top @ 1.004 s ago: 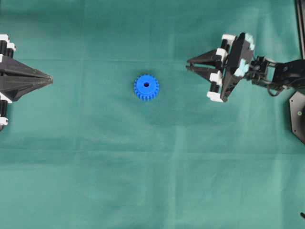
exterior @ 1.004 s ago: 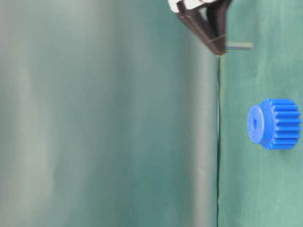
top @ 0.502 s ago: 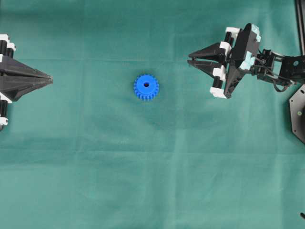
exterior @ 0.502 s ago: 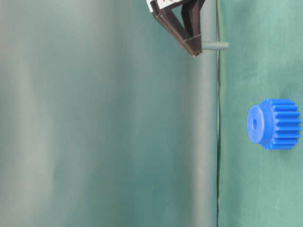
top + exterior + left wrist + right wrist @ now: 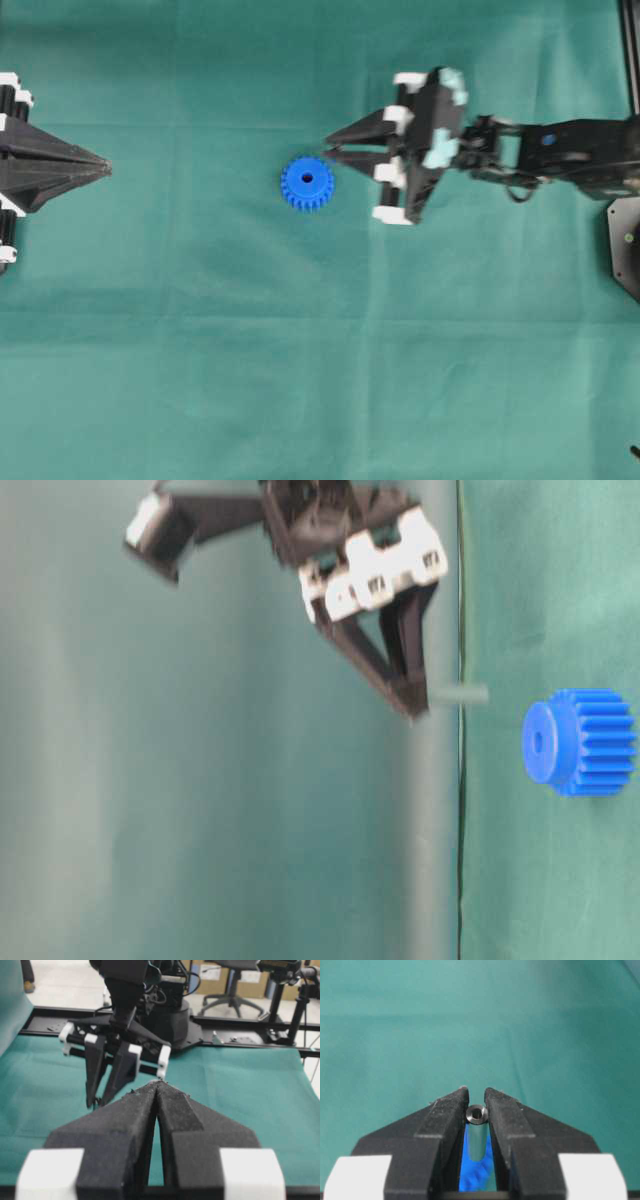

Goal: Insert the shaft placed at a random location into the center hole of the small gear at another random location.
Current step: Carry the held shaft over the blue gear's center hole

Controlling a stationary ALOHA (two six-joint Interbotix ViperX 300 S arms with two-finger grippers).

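The small gear (image 5: 307,183), bright blue with a toothed rim, lies flat on the green cloth. Its center hole (image 5: 307,180) faces up and shows as a dark dot on the hub (image 5: 539,742). My right gripper (image 5: 328,149) hovers just right of the gear and above the cloth, shut on the shaft (image 5: 477,1130). The shaft (image 5: 461,694) is a short grey pin pointing down at the cloth from the fingertips. In the right wrist view the gear (image 5: 476,1176) shows as blue beneath the pin. My left gripper (image 5: 106,168) rests at the far left, shut and holding nothing.
Green cloth (image 5: 320,360) covers the whole table. The right arm (image 5: 560,155) stretches in from the right edge beside a dark base plate (image 5: 625,240). In the left wrist view my left gripper (image 5: 159,1086) faces the right gripper (image 5: 94,1104), with a black frame rail and office chairs behind.
My right gripper has carried the shaft leftward, from well right of the gear to just beside it. The gear and the left gripper have not moved.
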